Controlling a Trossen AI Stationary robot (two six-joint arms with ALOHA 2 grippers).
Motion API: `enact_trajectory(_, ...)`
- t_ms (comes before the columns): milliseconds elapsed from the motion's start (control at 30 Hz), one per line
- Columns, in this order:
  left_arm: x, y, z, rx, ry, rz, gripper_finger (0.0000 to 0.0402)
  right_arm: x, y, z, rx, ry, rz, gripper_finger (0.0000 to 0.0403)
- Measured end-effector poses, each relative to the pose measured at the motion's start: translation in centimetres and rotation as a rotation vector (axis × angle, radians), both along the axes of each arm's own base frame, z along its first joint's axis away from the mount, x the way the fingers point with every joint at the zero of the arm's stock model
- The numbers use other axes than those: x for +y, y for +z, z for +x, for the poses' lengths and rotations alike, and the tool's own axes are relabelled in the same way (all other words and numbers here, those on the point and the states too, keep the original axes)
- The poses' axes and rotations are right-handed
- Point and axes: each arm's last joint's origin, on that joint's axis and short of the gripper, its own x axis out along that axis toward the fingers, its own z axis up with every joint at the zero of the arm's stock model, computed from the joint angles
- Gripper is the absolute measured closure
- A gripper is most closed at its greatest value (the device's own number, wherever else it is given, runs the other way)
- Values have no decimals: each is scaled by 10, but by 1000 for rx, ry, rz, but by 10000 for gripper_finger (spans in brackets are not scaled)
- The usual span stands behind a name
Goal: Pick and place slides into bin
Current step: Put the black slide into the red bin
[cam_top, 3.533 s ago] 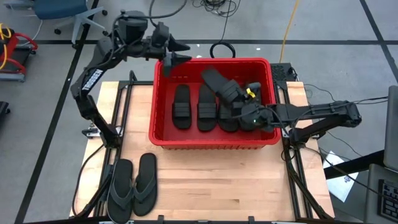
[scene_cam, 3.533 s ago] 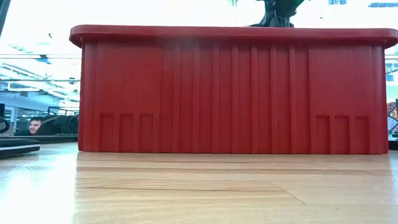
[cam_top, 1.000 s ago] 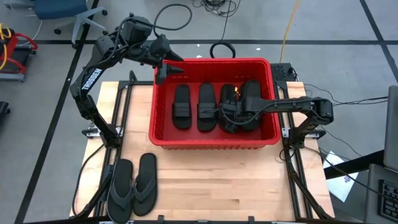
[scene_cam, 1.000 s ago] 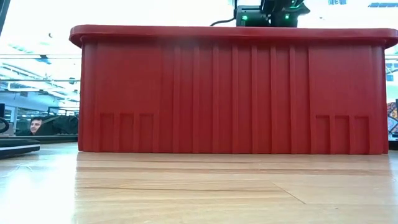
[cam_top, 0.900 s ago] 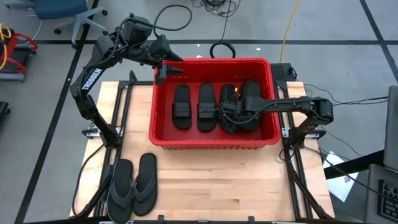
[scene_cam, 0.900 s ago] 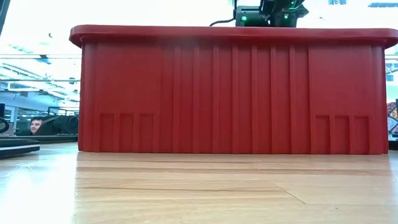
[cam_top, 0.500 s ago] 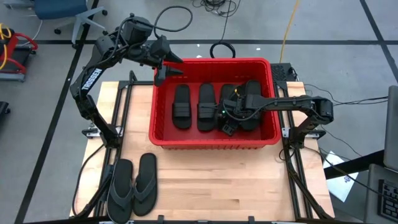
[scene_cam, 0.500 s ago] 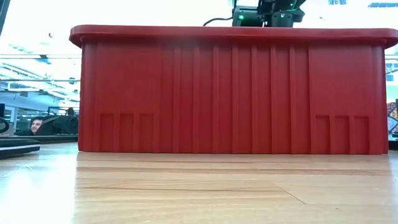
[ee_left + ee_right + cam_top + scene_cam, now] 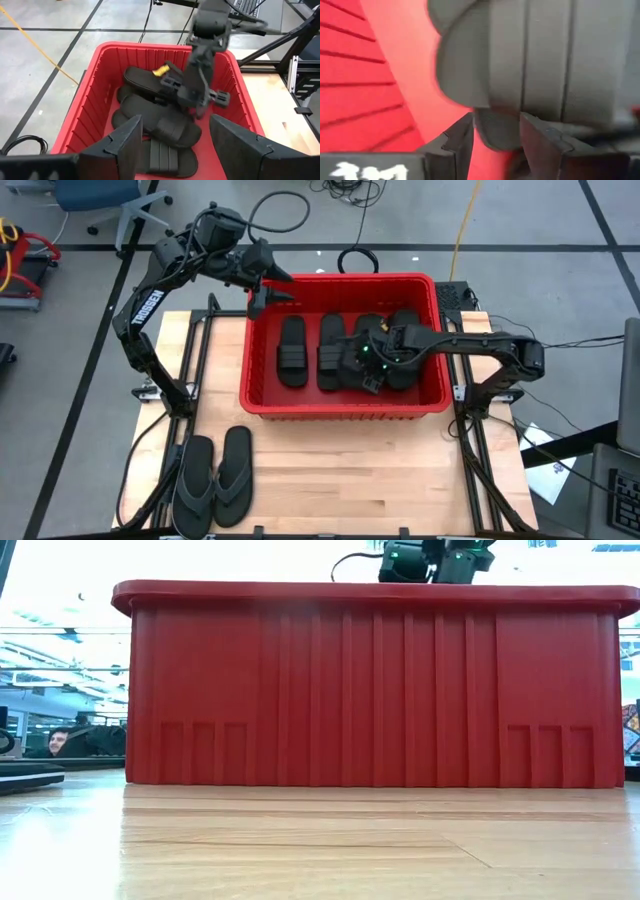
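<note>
The red bin (image 9: 340, 409) stands at the table's far middle; the low view shows only its near wall (image 9: 370, 690). Several black slides (image 9: 291, 350) lie side by side on its floor, also in the left wrist view (image 9: 160, 125). My right gripper (image 9: 365, 370) is down inside the bin over the middle slides, open, with a slide's rounded end (image 9: 495, 132) between its fingers. My left gripper (image 9: 272, 288) hangs open above the bin's far left corner, holding nothing. Two grey flip-flops (image 9: 215, 478) lie flat at the table's near left. My right gripper (image 9: 495, 127) has a finger on either side of a slide's rounded end. I cannot tell whether the fingers touch it. That slide lies in the bin among the others.
Bare wooden tabletop (image 9: 360, 470) stretches in front of the bin. A black cable loop (image 9: 357, 260) lies on the floor beyond the far wall. A person's head (image 9: 57, 741) shows far off to the left in the low view.
My right gripper has moved toward the table's left inside the bin, away from the rightmost slide, and has come down. That slide stays lying flat in the bin.
</note>
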Motion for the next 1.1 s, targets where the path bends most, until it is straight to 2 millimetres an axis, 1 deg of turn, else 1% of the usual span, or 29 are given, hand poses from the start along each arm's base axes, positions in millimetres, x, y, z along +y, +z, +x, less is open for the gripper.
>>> enact_trajectory(133, 0, 0, 0, 4, 0, -3, 174, -8, 9, -9, -29, -24, -11, 250)
enact_trajectory(233, 0, 0, 0, 4, 1, -4, 174, -13, 17, -13, -92, -13, 30, 250)
enact_trajectory(367, 0, -1, -1, 10, 1, -8, 174, -17, 31, -20, -213, 97, 131, 250)
enact_trajectory(533, -1, -1, -1, 15, 0, -11, 174, -23, 41, -28, -348, 244, 274, 253)
enact_trajectory(600, -1, -1, -1, 16, 0, -11, 174, -32, 44, -33, -420, 274, 371, 254)
enact_trajectory(667, -1, -1, -1, 16, -1, -9, 174, -45, 46, -38, -468, 265, 398, 256)
enact_trajectory(800, -1, -2, -1, 16, -3, -5, 174, -75, 45, -56, -471, 163, 326, 258)
enact_trajectory(900, -1, -1, -1, 16, -5, -2, 174, -91, 47, -67, -474, 140, 281, 258)
enact_trajectory(1033, -1, -1, -1, 16, -17, 19, 174, -107, 40, -68, -456, 137, 265, 253)
enact_trajectory(1100, 0, -1, -1, 17, -20, 32, 174, -115, 36, -62, -452, 143, 260, 249)
